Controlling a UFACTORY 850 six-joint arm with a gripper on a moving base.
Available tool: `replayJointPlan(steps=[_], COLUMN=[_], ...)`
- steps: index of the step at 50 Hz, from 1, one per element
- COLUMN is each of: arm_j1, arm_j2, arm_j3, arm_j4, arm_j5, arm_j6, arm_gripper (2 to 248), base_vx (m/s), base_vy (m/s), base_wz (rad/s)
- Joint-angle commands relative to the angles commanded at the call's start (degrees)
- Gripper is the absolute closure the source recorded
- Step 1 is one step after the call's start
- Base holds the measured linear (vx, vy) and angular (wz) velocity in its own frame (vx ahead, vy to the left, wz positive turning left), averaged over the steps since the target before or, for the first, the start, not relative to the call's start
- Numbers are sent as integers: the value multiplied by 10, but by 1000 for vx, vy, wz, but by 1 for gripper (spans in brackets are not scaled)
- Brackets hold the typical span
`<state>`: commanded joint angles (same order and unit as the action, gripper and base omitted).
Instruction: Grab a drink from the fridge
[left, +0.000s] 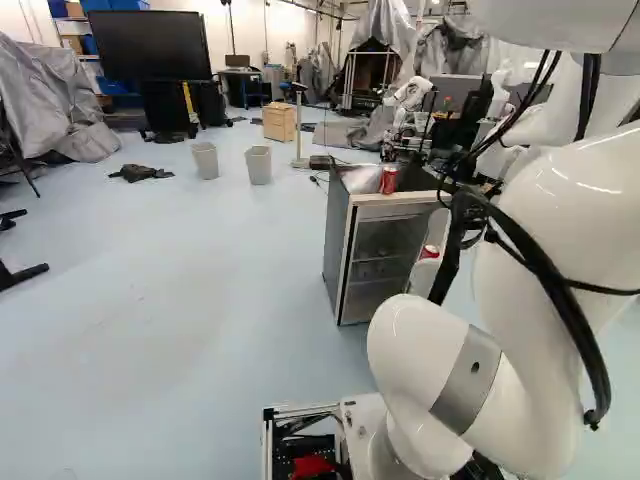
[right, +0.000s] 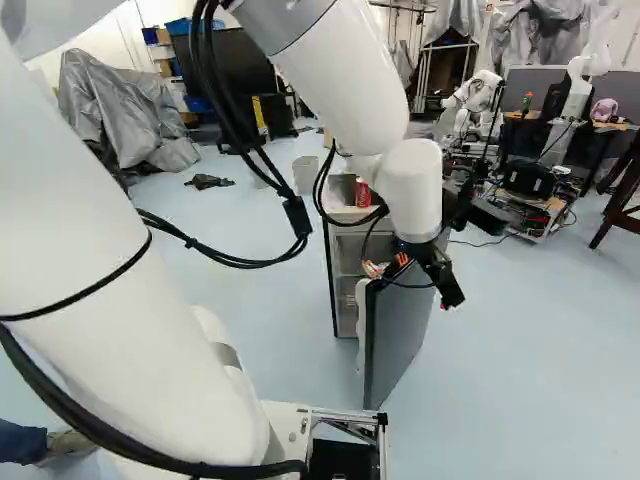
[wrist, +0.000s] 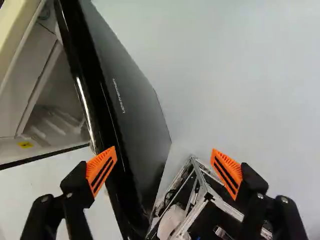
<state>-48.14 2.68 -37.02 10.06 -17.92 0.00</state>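
The gripper (right: 440, 276) is beside the upper part of the small fridge's open door (right: 402, 325) in the right base view. In the wrist view the gripper (wrist: 164, 169) stands open with nothing held; one finger overlaps the door's black edge (wrist: 95, 112), contact unclear, and the other is over the floor side. The fridge interior (wrist: 57, 107) shows beyond that edge. In the left base view the fridge (left: 338, 255) has a red can (left: 389, 180) on top and another red can (left: 429, 252) by the door's inner side. The arm hides part of the door there.
My base's metal frame (wrist: 197, 187) lies below, between and past the fingers. Two grey bins (left: 258, 165) and a wooden box (left: 280, 122) stand on the floor farther off. Another robot (right: 474, 97) and a cart with equipment (right: 528, 205) are behind the fridge. A person's foot (right: 68, 444) shows near my base.
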Motion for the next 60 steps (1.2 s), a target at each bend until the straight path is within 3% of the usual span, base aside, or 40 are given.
replayJointPlan(steps=[22, 31, 45, 60], arm_j1=[47, 56, 43, 16], arm_j2=[31, 39, 57, 94], arm_j3=[31, 38, 55, 88], arm_j4=[0, 0, -17, -95], arm_j5=[0, 0, 15, 56], arm_j6=[0, 0, 0, 0], arm_gripper=[3, 3, 3, 3], base_vx=[0, 0, 0, 0], base_vy=[0, 0, 0, 0], base_wz=[0, 0, 0, 0])
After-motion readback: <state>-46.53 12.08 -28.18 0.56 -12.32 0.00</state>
